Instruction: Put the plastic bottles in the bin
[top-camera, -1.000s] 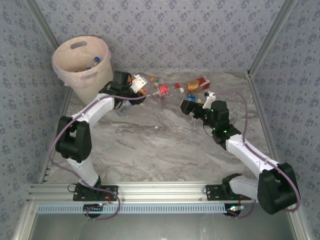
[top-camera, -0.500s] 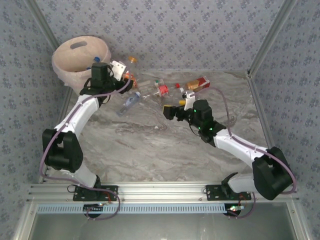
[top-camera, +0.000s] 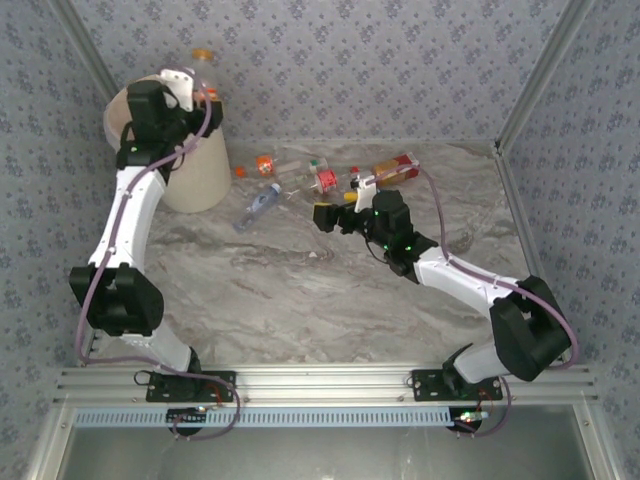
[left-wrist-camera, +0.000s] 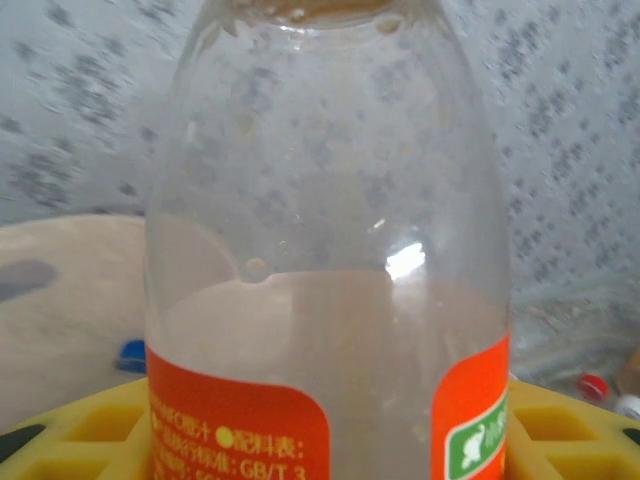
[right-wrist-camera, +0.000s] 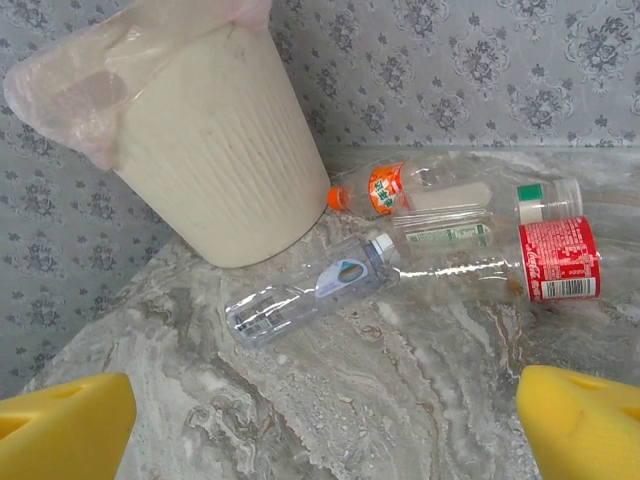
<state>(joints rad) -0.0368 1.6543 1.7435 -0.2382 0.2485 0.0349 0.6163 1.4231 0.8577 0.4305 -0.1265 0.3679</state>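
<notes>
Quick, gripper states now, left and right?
Left gripper: shut on the clear plastic bottle with an orange label.
Right gripper: open, empty.

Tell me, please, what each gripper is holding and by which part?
The left gripper holds a clear orange-labelled bottle by its lower body, at the label. The right gripper is open and holds nothing.

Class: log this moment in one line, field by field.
left gripper: shut on orange-label bottle, at bin rim | right gripper: open, above table | loose bottles: lying beside bin
</notes>
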